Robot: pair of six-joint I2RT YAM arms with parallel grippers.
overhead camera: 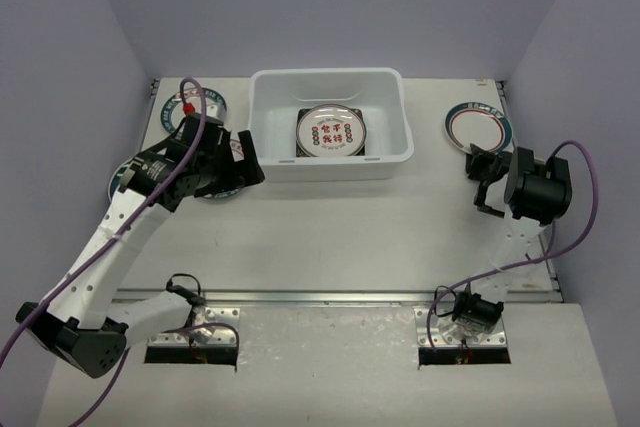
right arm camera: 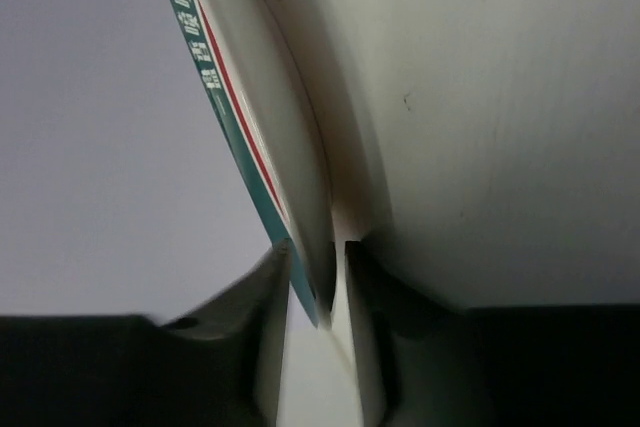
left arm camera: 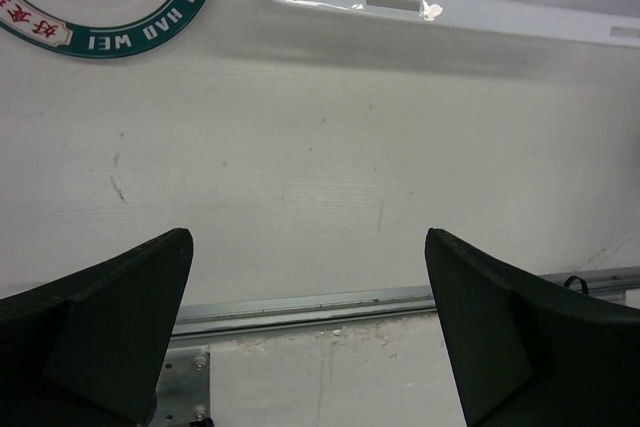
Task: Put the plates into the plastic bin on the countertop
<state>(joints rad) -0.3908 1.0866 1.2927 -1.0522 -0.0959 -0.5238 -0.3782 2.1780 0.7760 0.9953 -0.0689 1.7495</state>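
Fingertips of the right gripper (right arm camera: 318, 282) clamp the rim of a teal-rimmed plate (right arm camera: 250, 137) at the countertop's (overhead camera: 330, 237) far right, well apart from the plastic bin (overhead camera: 328, 169); such a shallow bite could let it pivot or slip, while the left gripper (left arm camera: 310, 247) hangs spread, empty

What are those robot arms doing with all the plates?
They are putting plates into the white bin. The right gripper is pinching the rim of a round plate on the right side of the table. The left gripper is open and holds nothing. A plate with red writing is already in the bin, and another plate sits out at the far left.
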